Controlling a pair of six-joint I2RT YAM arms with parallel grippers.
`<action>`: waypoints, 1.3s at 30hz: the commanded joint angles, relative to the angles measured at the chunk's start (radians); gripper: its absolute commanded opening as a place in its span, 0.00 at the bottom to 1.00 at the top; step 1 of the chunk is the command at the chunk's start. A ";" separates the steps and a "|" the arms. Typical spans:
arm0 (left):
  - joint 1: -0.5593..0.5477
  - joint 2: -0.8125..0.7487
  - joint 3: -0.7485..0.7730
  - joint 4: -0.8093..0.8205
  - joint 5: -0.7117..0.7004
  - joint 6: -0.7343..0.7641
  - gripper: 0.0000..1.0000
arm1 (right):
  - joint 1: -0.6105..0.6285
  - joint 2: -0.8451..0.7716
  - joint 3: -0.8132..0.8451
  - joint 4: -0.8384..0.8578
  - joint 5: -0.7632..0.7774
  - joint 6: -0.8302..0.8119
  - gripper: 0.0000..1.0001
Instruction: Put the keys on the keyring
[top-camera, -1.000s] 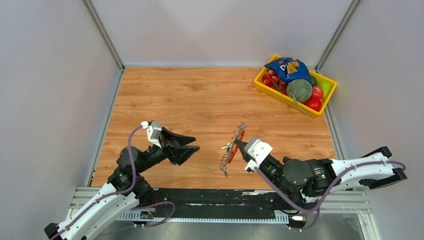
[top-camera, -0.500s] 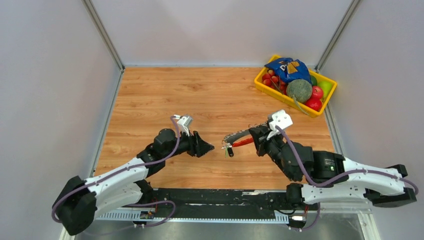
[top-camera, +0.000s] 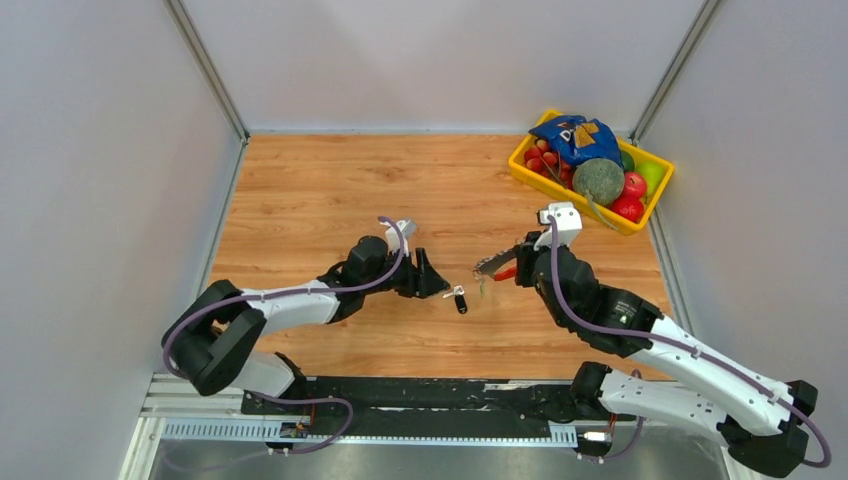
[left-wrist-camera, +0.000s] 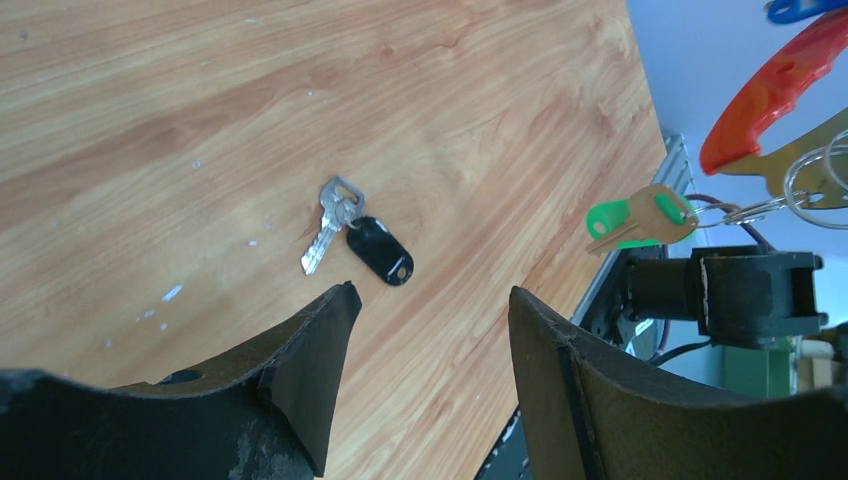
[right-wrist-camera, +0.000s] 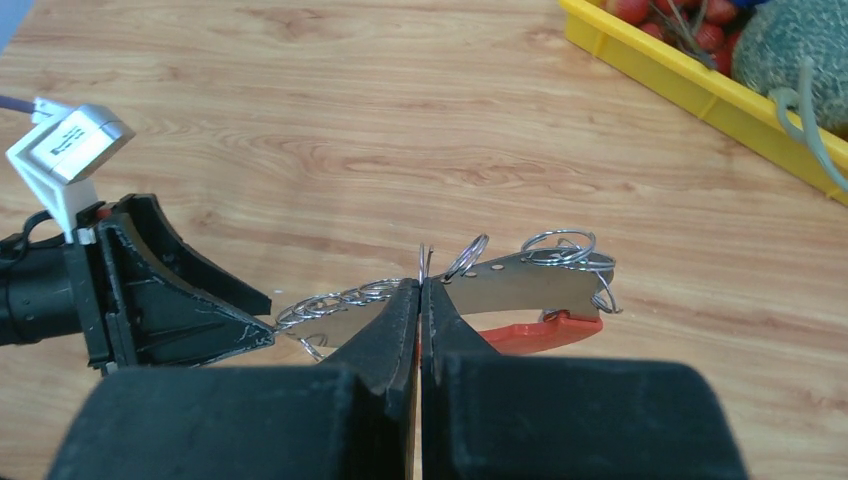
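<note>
black-headed key (left-wrist-camera: 358, 238): lies flat on the table (top-camera: 320, 190) near the centre, unheld. It sits just beyond the left fingertips. Risk: it is thin and flat on smooth wood, so closing fingers may skate it away. They may also catch only the black head, leaving the blade swinging.
left gripper (left-wrist-camera: 432, 293): jaws spread, nothing between them. Risk: if it comes down off-line, one finger lands on the key and pins it.
keyring (right-wrist-camera: 520, 280): held up off the table, right of the key. Several silver rings (right-wrist-camera: 558, 243) hang along the metal plate, with a red strip (right-wrist-camera: 530, 335) under it. The green tip (left-wrist-camera: 622, 222) dangles toward the left gripper. Risk: the rings hang loose, so they probably sway and give an unsteady target.
right gripper (right-wrist-camera: 420, 290): fingers pressed together, pinching a ring at the metal plate's mid-length. Risk: the grip is on a ring, not on the plate, so no other ring is braced for prying open.
blue-headed key: a blue shape (left-wrist-camera: 800, 8) shows past the red strip. Cannot tell if that is it.
in the way: the green tip and loose rings hang between the grippers, which are already near each other. Snag or bump is likely.
yellow bin (top-camera: 565, 195): far right, holds fruit and a blue bag (top-camera: 575, 135). Well apart, no obstruction.
</note>
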 joint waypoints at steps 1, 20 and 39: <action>-0.001 0.096 0.081 0.058 0.020 -0.031 0.66 | -0.098 -0.029 -0.036 0.100 -0.050 0.087 0.00; -0.055 0.401 0.400 -0.345 -0.082 0.065 0.56 | -0.307 -0.096 -0.168 0.155 -0.141 0.153 0.00; -0.108 0.422 0.484 -0.433 -0.146 0.098 0.51 | -0.361 -0.142 -0.232 0.198 -0.219 0.154 0.00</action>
